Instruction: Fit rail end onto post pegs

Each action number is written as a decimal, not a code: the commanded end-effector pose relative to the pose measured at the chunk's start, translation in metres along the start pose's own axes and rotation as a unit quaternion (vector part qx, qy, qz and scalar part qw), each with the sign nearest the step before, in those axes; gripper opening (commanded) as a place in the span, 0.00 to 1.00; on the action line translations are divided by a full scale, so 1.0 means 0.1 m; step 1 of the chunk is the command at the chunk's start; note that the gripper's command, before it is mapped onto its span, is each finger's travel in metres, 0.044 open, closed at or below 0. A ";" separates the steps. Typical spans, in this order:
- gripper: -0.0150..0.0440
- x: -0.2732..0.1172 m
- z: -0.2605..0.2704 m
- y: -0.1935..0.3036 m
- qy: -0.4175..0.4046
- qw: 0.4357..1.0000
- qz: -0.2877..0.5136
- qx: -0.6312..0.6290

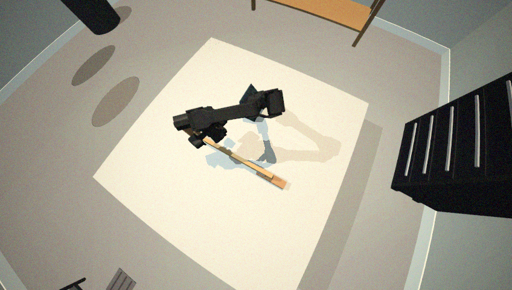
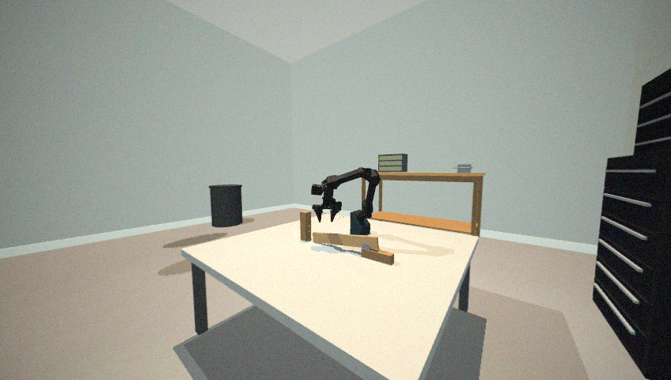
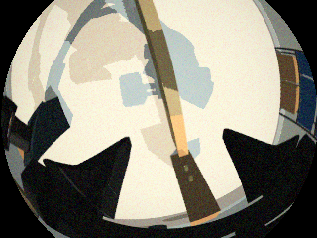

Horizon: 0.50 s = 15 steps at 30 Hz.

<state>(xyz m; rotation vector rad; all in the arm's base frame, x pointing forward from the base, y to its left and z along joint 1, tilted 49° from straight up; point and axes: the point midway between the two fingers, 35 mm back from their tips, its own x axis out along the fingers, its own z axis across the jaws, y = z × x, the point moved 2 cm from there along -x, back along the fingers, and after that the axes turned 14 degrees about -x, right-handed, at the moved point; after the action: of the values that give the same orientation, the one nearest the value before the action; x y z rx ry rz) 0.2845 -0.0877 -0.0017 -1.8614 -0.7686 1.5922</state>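
Note:
The long rail (image 1: 238, 157) (image 2: 345, 239) (image 3: 163, 69) slopes down from the bracket on the footboard block (image 1: 282, 182) (image 2: 383, 256) to the table near the post. The post (image 2: 305, 226) (image 3: 194, 190) stands upright just beyond the rail's near end; the top view shows it mostly hidden by the arm. Two pegs (image 3: 188, 173) show on the post's face in the wrist view. In the exterior view a small gap lies between post and rail. My gripper (image 2: 325, 221) (image 3: 178, 138) is open and empty, above the rail's near end, fingertips pointing down, one finger on each side of the rail in the wrist view.
The pale table (image 1: 172, 179) (image 2: 301, 282) carries everything. The arm's base (image 1: 248, 93) (image 2: 359, 222) stands behind the rail. A black bin (image 2: 225, 205), a workbench (image 2: 430, 177) and dark drawer cabinets (image 1: 456, 143) (image 2: 623, 226) stand off the table.

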 end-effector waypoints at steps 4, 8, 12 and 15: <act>1.00 0.42 -0.18 -0.20 -0.069 0.994 -0.015 -0.085; 1.00 0.42 -0.17 -0.15 -0.069 0.994 -0.015 -0.085; 1.00 0.48 -0.16 -0.15 -0.069 0.994 -0.015 -0.085; 1.00 0.53 -0.16 -0.15 -0.069 0.994 -0.014 -0.085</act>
<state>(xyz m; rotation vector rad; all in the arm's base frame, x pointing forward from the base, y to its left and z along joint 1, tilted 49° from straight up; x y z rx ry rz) 0.3066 -0.0450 -0.0196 -1.8706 -1.0119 1.6903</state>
